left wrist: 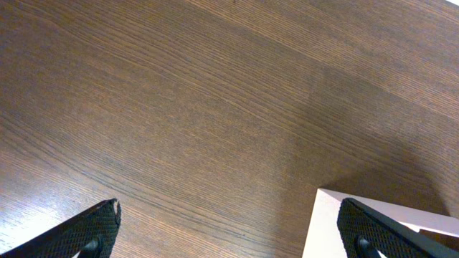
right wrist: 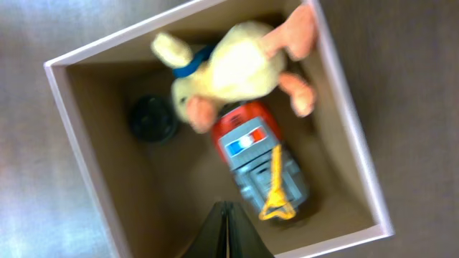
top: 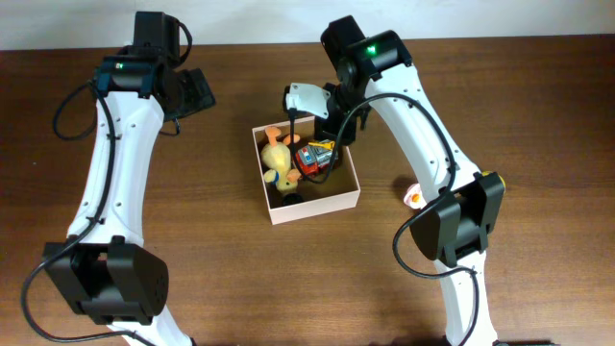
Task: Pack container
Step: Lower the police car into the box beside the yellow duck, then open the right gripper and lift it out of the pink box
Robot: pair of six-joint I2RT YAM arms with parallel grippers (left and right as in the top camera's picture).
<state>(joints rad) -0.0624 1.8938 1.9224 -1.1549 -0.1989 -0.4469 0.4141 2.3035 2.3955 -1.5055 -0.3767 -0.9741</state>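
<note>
Parked in the middle of the counter [top: 240, 279]: the container [top: 317, 206], holding a yellow plush duck [top: 279, 163], a red-and-blue toy vehicle [top: 314, 157] and a black round piece [right wrist: 153, 118]. Hovering right above it, right claw [right wrist: 227, 211] pressed together, empty. Off to the far left, left claw [left wrist: 228, 208] spread wide.

Left wrist view cuts the container [left wrist: 324, 226] down to one corner.

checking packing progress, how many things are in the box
3 in the container: a plush duck against one wall, a red-and-blue toy vehicle beside it, a black round piece near a corner. More may hide underneath.
</note>
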